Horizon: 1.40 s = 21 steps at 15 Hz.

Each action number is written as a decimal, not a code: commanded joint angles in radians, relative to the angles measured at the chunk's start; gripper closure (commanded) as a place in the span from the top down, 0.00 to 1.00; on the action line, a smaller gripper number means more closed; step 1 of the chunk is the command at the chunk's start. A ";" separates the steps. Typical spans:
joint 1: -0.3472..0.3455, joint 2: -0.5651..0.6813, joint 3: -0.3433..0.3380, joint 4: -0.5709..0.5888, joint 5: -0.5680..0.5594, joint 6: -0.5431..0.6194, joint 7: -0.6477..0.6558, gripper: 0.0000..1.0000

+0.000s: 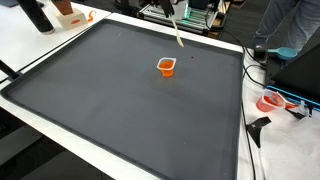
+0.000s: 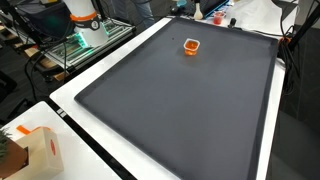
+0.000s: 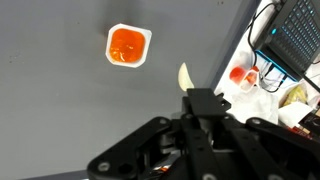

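Matting (image 1: 120,110), dark and flat, is covering most of the tabletop beneath the fingers, giving everything on it a level place to rest. The gripper (image 3: 203,102) is hanging above it, its fingers pressing together on the upper end of a pale stick (image 3: 184,77). It is probably gripping that end so that the long free part is reaching down past the fingertips toward the mat. A small orange cup (image 3: 128,45) with a white rim is sitting upright, mouth up, which is keeping its orange filling inside. It is lying ahead of the fingertips and off to one side, apart from the stick's tip.
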State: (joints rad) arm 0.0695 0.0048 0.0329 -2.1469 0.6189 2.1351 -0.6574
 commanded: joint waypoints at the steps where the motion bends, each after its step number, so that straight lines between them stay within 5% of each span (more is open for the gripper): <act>1: -0.024 0.029 -0.004 -0.027 0.047 -0.021 -0.082 0.03; 21: -0.081 0.164 0.012 -0.054 0.122 0.159 -0.052 0.03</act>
State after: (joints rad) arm 0.0007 0.1622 0.0303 -2.1817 0.7030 2.2569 -0.7099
